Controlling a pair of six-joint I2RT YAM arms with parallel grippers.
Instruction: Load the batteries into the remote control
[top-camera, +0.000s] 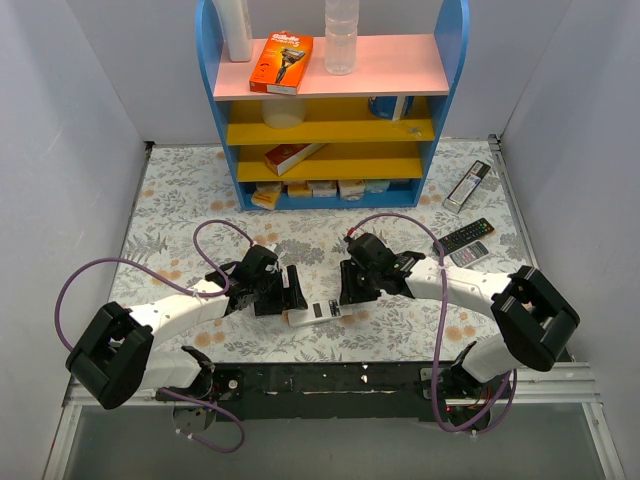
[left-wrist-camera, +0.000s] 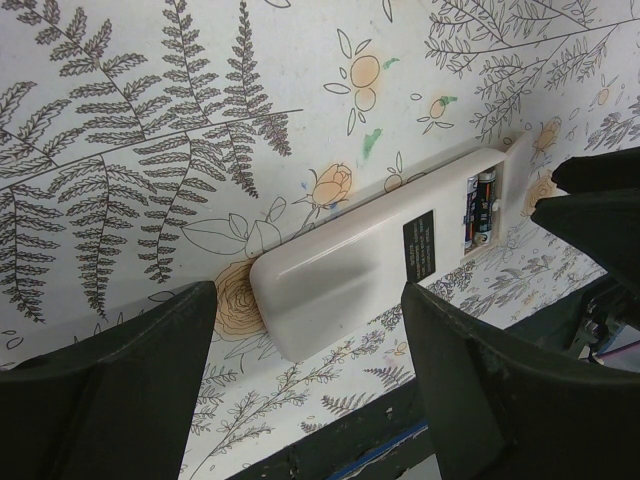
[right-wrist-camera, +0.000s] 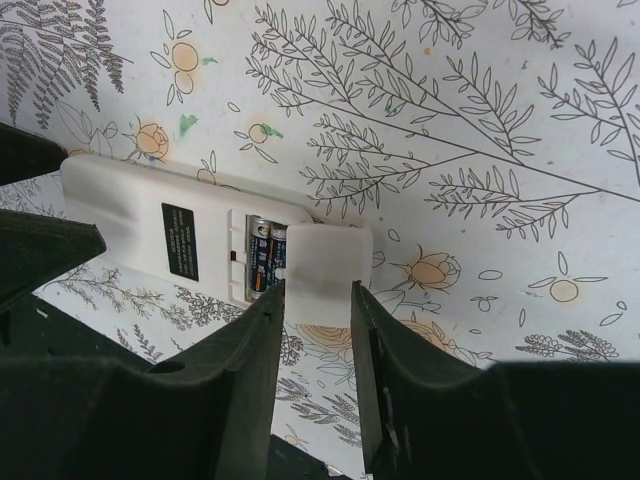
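Note:
The white remote control (top-camera: 315, 312) lies face down on the floral table between my two grippers. It has a plain back with a dark label. Its battery bay is uncovered and holds two dark batteries (right-wrist-camera: 262, 258), also seen in the left wrist view (left-wrist-camera: 483, 205). The white bay cover (right-wrist-camera: 325, 255) lies at the remote's end, overlapping the bay's edge. My right gripper (right-wrist-camera: 318, 290) has its jaws a narrow gap apart, tips just over the cover; contact is unclear. My left gripper (left-wrist-camera: 305, 300) is wide open over the remote's other end (left-wrist-camera: 340, 270), not touching it.
A blue shelf unit (top-camera: 222, 120) stands at the back with a bottle (top-camera: 340, 40) and an orange box (top-camera: 281, 62). A black remote (top-camera: 463, 236), a small grey one (top-camera: 468, 254) and a silver one (top-camera: 467, 186) lie at right. The table's dark front rail (top-camera: 330, 378) is close in front of the remote.

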